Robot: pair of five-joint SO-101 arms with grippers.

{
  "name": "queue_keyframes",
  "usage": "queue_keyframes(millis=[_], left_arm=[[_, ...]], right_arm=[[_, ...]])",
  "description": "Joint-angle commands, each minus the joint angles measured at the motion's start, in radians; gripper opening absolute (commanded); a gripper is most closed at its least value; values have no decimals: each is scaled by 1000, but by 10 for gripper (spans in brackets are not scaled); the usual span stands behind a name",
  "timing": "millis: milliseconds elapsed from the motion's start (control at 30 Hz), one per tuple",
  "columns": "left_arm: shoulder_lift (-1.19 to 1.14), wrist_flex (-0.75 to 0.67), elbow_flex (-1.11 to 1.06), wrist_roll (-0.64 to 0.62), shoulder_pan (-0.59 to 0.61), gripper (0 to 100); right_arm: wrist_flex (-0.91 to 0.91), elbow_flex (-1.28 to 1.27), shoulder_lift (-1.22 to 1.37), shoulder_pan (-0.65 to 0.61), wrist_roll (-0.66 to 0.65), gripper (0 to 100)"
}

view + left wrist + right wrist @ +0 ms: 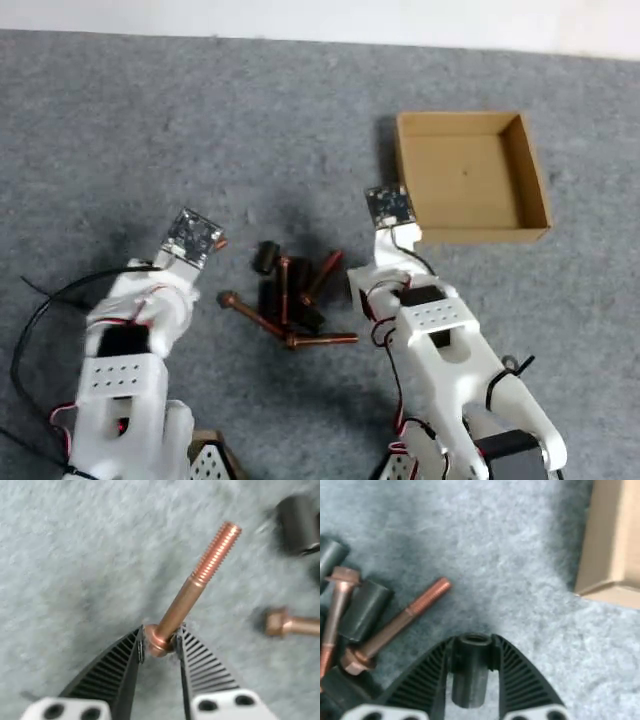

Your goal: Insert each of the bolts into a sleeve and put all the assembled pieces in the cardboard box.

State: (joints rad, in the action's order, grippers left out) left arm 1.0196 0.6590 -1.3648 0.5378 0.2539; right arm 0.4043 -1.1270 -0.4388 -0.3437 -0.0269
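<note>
Listing by size, we log: cardboard box [485, 235], far right, empty; pile of bolts and sleeves [285, 295], near-left of it; right gripper [472, 641] pinching a black sleeve [470, 675]; left gripper [160, 632] pinching a copper bolt [200, 580] by its head. Risk: so slim a hold may let the bolt pivot and miss the bore.

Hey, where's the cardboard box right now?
In the high view the cardboard box sits far right on the carpet, just past the right pincer, which holds a sleeve.

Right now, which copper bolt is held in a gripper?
The bolt clamped by its head in the left gripper, threaded end pointing away from it; the other bolts lie loose on the carpet.
</note>
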Motion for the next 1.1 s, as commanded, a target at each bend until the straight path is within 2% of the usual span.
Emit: queue_keyframes(millis=[0, 167, 400, 467, 667, 900, 1067], left_arm=[[28, 141, 197, 135, 58, 5], [27, 463, 398, 471, 56, 5], [21, 787, 464, 956, 65, 5], [21, 827, 466, 1039, 61, 5], [19, 784, 423, 1129, 58, 5], [18, 508, 236, 1134, 64, 5], [16, 407, 213, 1131, 64, 5]], right_arm=[[-21, 8, -62, 18, -9, 4], [-22, -65, -232, 18, -5, 4], [-22, -217, -527, 13, -2, 4], [-22, -245, -588, 13, -2, 4], [-22, -312, -723, 13, -2, 4], [-22, -323, -753, 13, -2, 4], [-22, -323, -753, 13, -2, 4]])
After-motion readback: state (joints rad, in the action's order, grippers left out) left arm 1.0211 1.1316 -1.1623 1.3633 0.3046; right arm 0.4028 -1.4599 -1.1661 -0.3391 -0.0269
